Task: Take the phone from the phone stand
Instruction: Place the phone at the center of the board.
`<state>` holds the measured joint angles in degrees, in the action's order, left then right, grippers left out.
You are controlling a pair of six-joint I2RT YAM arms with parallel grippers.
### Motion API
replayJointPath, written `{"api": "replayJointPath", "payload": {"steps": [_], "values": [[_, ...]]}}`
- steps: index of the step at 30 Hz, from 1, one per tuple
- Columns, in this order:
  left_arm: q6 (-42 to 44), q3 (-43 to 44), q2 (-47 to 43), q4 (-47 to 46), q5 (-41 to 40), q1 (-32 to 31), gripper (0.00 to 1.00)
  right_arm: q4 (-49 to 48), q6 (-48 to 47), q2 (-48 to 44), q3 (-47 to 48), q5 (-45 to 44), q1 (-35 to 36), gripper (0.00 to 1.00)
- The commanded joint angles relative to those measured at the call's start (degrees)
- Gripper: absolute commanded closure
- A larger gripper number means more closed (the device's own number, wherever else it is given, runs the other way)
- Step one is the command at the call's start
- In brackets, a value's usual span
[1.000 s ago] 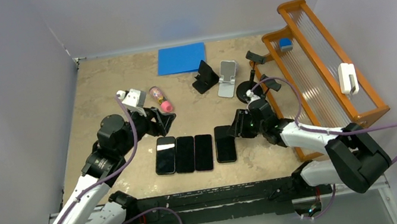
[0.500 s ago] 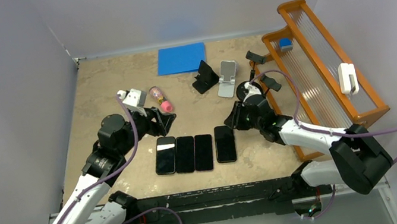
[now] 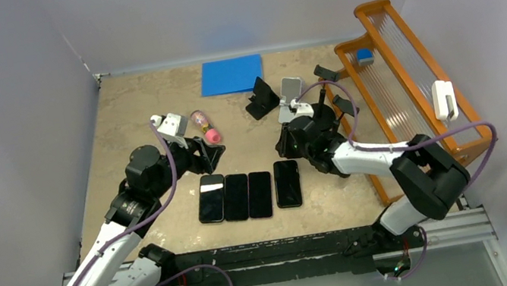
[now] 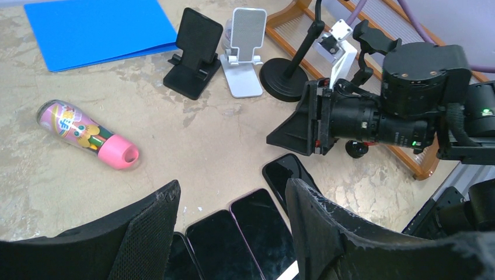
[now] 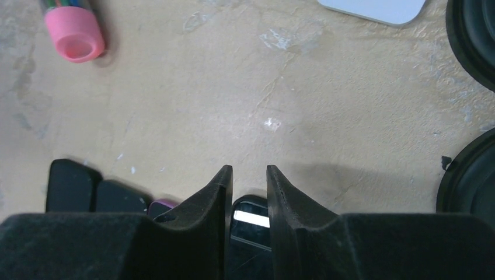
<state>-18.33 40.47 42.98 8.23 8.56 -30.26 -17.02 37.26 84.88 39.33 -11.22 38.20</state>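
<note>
**Right fingers point(image 3: 287, 140) nearly shut on nothing; phone point(image 3: 287, 182) flat on the bench point(image 3: 137, 107)**

From above, the phone lies at the right end of a row, just beside three other phones point(image 3: 236, 196). It is well apart from the black stand point(image 3: 261, 99) and the white stand point(image 3: 291, 98), and both of those look bare. The right fingers hang between phone and stands. The left fingers point(image 3: 200, 154) hover near the row's left end.

The left wrist view shows the left fingers spread wide with nothing between them. Across the bench, the right fingers point sideways at a slant and appear clear of the phone's far end. A round-based holder point(image 4: 284, 79) stands close behind that arm, with a cable point(image 4: 408, 23) looping over it.

The right wrist view shows a narrow gap between the right fingers and nothing gripped. The phone's top edge shows below the tips.

The task looks done or nearly done. If the right arm dips or sweeps sideways, it could scrape the screen or shove the phone into its neighbour. A careless pull back could snag the cable on the holder or tip the white stand.

No brand or writing is legible. The pink-capped tube point(image 4: 84, 134) carries only a cartoon print.
</note>
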Motion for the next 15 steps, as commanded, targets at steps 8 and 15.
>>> {"api": "replayJointPath", "payload": {"steps": [8,15], "values": [[1.2,0.0,-0.2,-1.8,0.6,-0.1,0.36,-2.6,-2.9,5.6,2.5,-2.0,0.1,0.71],[1.3,0.1,-0.1,-1.9,0.6,-0.1,0.36,-3.2,-3.4,5.6,0.6,-0.6,0.5,0.72]]}}
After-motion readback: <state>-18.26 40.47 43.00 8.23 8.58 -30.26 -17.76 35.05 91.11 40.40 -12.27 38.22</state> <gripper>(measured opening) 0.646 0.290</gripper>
